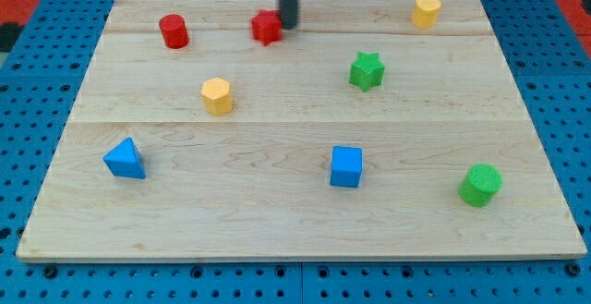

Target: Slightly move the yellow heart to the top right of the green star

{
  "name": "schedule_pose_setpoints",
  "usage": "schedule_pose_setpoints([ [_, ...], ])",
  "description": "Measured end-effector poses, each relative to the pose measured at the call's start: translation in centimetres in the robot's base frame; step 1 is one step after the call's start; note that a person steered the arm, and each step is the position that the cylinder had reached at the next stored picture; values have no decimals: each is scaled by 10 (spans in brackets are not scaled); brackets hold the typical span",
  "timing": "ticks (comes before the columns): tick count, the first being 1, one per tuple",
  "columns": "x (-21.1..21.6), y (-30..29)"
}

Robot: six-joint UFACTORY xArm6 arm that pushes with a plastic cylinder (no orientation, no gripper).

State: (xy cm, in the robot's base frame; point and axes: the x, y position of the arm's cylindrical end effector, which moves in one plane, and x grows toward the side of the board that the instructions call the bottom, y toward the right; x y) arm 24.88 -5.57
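Resting far right on the desk (517,202), yellow heart (426,12) already sits up-right of green star (366,70). My tip (288,26) touches a red block (266,28), well left; no hand fitted, nothing held.

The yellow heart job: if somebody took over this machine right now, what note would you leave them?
My tip is moving at the view's top, right beside the red block, far from the job's blocks.
The yellow heart sits near the top right corner, already up and right of the green star, though well apart.
Done: no contact with the heart visible.
Left: bring the tip across to the heart and, probably, nudge it a little nearer the star.
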Motion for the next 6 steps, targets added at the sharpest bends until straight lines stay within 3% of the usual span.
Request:
schedule_pose_setpoints([
  [1,0,-74],
  [2,8,26],
  [3,-16,101],
  [4,-46,137],
  [6,-57,236],
])
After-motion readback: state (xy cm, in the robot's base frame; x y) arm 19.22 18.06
